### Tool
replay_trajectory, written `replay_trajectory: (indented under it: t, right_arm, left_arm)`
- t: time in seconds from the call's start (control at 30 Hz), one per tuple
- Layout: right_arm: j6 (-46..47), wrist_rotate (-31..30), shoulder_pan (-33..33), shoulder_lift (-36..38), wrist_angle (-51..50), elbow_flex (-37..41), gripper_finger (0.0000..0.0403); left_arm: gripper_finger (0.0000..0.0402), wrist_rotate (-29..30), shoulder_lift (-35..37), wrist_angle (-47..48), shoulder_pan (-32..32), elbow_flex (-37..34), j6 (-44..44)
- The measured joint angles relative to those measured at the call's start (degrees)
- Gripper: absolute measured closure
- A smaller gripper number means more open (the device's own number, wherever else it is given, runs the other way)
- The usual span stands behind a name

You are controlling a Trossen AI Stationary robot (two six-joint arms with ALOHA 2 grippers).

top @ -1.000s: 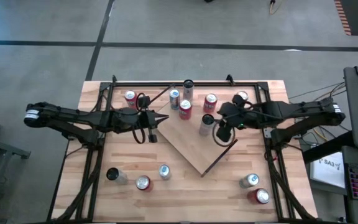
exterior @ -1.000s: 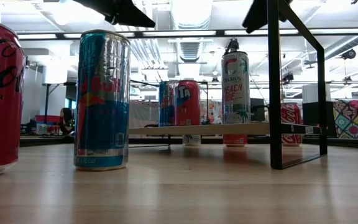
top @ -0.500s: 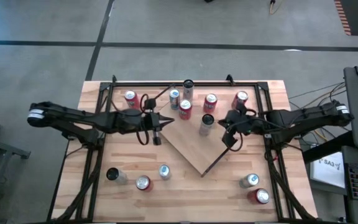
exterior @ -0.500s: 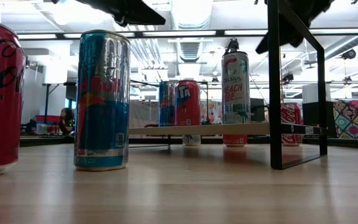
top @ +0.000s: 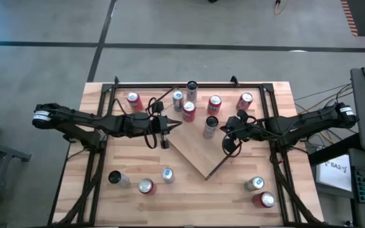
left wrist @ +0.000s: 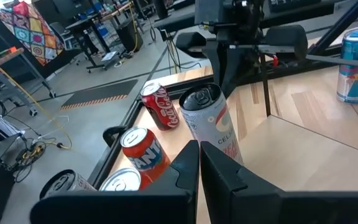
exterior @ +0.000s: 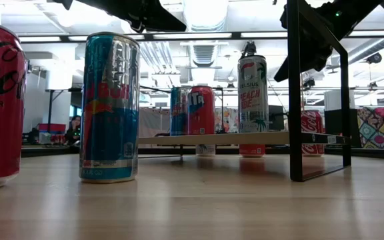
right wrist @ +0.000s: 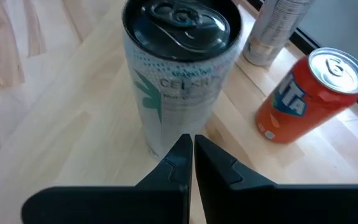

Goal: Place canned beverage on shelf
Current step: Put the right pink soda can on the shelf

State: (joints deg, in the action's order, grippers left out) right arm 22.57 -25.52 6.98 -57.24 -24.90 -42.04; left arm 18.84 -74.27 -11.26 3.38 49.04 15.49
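The Celsius can [top: 210, 126] stands on the shelf [top: 198, 149] — both grippers, left [top: 177, 123] and right [top: 227, 128], are closed and empty.

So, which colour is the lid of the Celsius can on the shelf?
Black; the Celsius can shows it best in the right wrist view.

The plank table [top: 125, 202] carries the light-wood shelf [top: 198, 149], set diagonally at its middle. 3 cans stand on the shelf, a white one [top: 210, 125], a red one [top: 189, 111] and a blue one; others stand on the table itself.
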Motion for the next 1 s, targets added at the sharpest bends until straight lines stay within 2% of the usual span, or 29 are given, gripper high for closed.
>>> replay_trajectory:
  t: [0.57, 1.0]
  right_arm:
    - [-1.0, -0.5, -0.1, -4.5, 3.8, 0.0, 0.0394]
    - [-1.7, 0.0, -0.1, -4.6, 4.4, 0.0, 0.0394]
  left_arm:
    - [0.0402, 0.1, 0.0, -0.2, 0.0, 0.0, 0.0]
    - [0.0402, 0.1, 0.0, -0.2, 0.0, 0.0, 0.3]
